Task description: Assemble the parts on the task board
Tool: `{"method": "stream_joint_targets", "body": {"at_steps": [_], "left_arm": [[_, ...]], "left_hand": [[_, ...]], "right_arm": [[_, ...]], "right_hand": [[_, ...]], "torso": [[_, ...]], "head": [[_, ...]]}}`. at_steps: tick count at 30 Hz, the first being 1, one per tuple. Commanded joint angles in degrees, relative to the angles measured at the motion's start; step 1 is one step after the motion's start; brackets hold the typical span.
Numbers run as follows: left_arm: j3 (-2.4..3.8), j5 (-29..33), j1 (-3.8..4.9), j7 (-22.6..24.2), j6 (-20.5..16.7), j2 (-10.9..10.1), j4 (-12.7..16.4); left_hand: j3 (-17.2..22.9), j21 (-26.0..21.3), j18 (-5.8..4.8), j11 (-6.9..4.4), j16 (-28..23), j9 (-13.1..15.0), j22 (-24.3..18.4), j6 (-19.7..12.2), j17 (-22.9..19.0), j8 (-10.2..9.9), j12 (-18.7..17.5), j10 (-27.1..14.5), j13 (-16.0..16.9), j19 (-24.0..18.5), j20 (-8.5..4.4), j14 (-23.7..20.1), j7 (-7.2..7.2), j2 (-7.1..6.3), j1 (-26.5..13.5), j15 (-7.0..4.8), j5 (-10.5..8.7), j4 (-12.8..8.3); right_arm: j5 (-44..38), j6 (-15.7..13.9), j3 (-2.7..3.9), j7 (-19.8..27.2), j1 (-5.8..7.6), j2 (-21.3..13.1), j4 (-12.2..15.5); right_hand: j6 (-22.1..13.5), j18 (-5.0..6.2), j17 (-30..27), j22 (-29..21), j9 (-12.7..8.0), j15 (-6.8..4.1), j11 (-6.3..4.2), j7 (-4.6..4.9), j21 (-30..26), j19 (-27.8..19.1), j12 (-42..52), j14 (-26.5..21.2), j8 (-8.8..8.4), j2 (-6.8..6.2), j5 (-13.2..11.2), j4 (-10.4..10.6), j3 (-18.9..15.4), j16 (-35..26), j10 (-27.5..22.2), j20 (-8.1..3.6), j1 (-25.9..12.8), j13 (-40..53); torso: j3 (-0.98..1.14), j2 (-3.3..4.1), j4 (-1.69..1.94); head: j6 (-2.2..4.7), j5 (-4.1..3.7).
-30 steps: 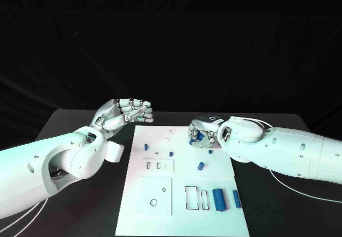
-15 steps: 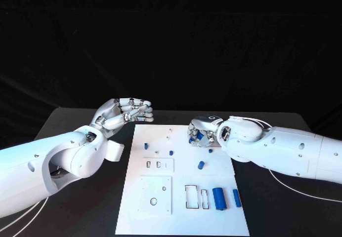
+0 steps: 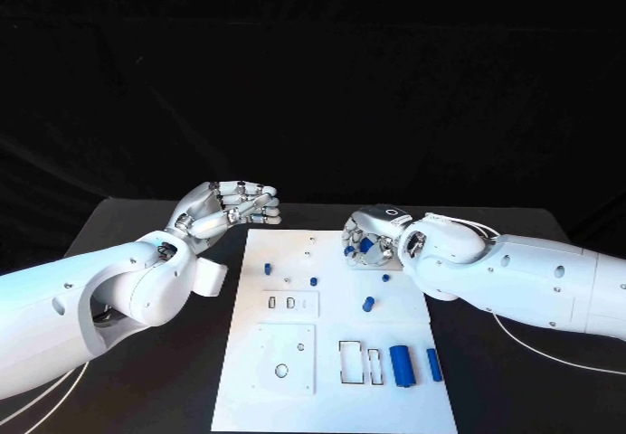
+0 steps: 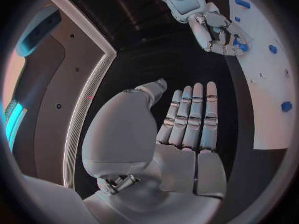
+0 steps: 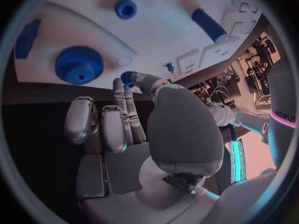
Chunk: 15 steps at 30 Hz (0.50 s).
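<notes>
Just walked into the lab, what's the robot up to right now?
It is assembling small blue parts on the white task board. The right hand is at the board's far right edge, pinching a small blue part between its fingertips above the board. The left hand hangs off the board's far left corner holding nothing. A blue gear sits on the board near the right hand, and two blue cylinders lie beside a rectangular slot at the board's near end.
</notes>
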Motion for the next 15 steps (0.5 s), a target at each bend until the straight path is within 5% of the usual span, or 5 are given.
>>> {"method": "stream_joint_targets", "body": {"at_steps": [1, 15], "left_arm": [[0.05, -0.2, 0.09, 0.2, 1.0, 0.1, -0.1], [0.05, -0.1, 0.09, 0.2, 1.1, 0.4, -0.3]], "left_hand": [[0.4, -0.3, 0.64, 0.46, -0.4, 0.0, -0.1, -0.5, 0.1, -0.3, -0.4, 0.1, 0.0, -0.1, 0.27, -0.1, 1.08, -0.42, 0.0, 0.21, 0.07, -0.1], [0.5, -0.3, 0.64, 0.48, -0.4, -0.1, -0.1, -0.5, 0.1, -0.4, -0.5, 0.1, 0.0, -0.1, 0.28, -0.1, 1.12, -0.36, 0.0, 0.23, 0.06, -0.2]], "right_arm": [[-1.0, -4.5, 0.06, -2.2, 0.27, 0.6, 0.1], [-0.8, -6.8, 0.13, -2.7, 0.51, 7.4, -5.9]], "right_hand": [[0.4, -0.37, 0.0, 0.1, 0.3, -0.27, -0.44, 0.14, 0.3, 0.3, 0.2, 1.8, 0.16, 1.03, 0.2, 0.1, 0.4, 0.4, 0.9, 0.00, 0.4, 0.0], [0.2, -0.37, -0.2, 0.2, 0.6, -0.29, -0.40, 0.18, 0.3, 0.3, 0.1, 1.7, 0.25, 0.78, 0.2, 0.1, 0.6, 0.3, 0.8, -0.08, 0.2, 0.1]], "torso": [[0.02, 0.07, 0.01], [0.00, 0.36, 0.27]], "head": [[0.30, -0.08], [0.76, -0.03]]}}
